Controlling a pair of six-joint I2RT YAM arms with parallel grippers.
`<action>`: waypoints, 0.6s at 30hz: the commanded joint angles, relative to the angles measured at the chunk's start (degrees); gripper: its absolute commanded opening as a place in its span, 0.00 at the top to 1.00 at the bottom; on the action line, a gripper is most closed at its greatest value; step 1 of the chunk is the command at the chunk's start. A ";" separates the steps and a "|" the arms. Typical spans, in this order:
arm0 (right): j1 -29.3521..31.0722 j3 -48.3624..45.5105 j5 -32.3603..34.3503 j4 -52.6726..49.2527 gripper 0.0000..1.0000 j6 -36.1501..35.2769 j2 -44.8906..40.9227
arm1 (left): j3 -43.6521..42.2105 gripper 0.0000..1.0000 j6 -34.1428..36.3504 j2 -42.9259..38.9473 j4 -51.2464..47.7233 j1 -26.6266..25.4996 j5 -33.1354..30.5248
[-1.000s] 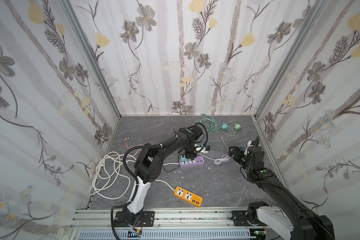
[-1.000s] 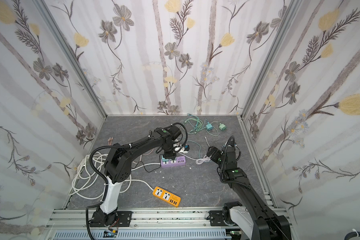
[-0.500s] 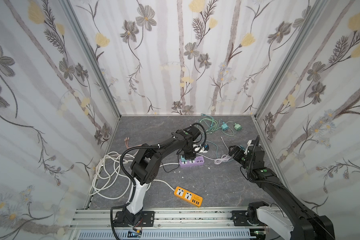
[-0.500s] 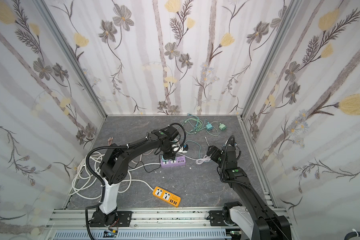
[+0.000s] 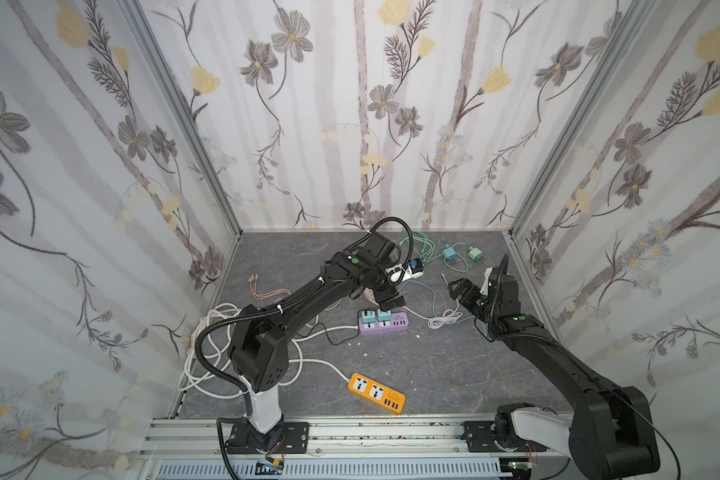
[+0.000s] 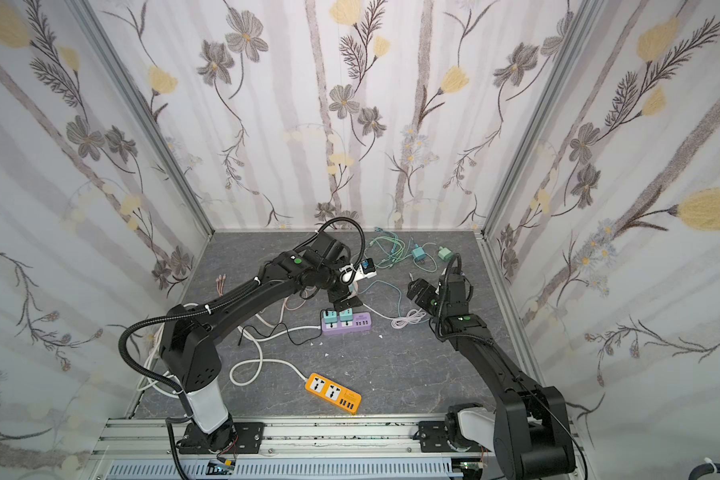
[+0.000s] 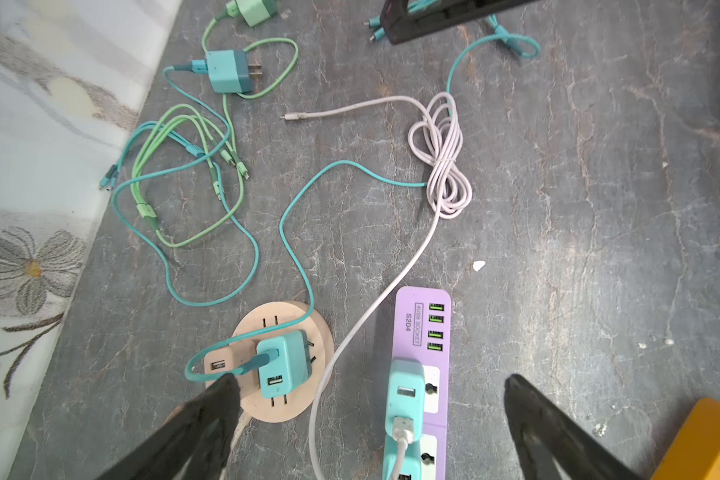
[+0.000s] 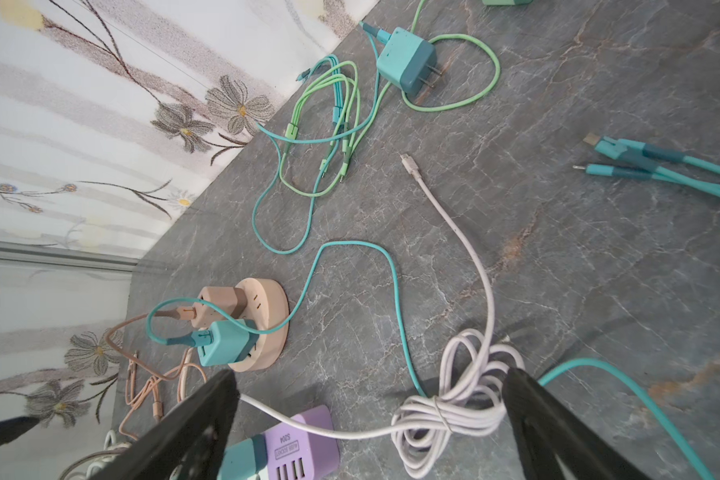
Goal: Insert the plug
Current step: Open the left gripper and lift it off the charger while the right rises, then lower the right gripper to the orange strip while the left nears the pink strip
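Left jaws wide, teal plug (image 7: 406, 392) between, untouched

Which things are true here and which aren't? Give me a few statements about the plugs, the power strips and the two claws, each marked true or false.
1. Two teal cube-shaped adapters sit plugged into the purple rectangular plastic power strip. True.
2. The orange rectangular plastic power strip has a plug in it. False: both its sockets are bare.
3. The left gripper is clamped on an adapter. False: its jaws stand open by the purple strip, holding nothing.
4. The right gripper is open and empty. True.
5. A teal wall charger lies loose and unplugged, prongs showing. True.
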 commanded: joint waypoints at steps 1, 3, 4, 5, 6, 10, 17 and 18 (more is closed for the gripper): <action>-0.20 3.00 -5.19 1.91 0.01 1.89 3.69 | -5.64 0.00 -7.29 -4.74 14.87 0.14 -0.78; -0.21 4.89 -6.38 1.18 0.01 2.57 6.28 | -10.78 0.00 -11.55 -8.06 22.94 0.31 -3.55; -0.21 5.67 -6.71 0.89 0.01 2.80 7.40 | -12.98 0.00 -13.67 -9.47 26.70 0.32 -5.58; -0.21 6.26 -7.10 0.88 0.01 3.14 8.34 | -14.35 0.00 -15.31 -10.58 29.09 0.32 -7.50; -0.29 6.87 -7.84 0.99 0.01 3.37 9.32 | -15.57 0.00 -17.29 -11.67 30.92 0.32 -10.00; -0.30 8.59 -9.71 1.07 0.01 2.95 11.68 | -17.68 0.00 -24.24 -14.10 30.12 0.32 -17.07; 3.99 7.95 -12.76 -3.42 0.03 -11.74 6.81 | -25.23 0.00 -34.76 -20.69 27.84 0.41 -28.79; 5.55 7.48 -12.34 -4.70 0.04 -13.88 5.49 | -27.17 0.00 -35.96 -22.24 28.98 0.45 -30.87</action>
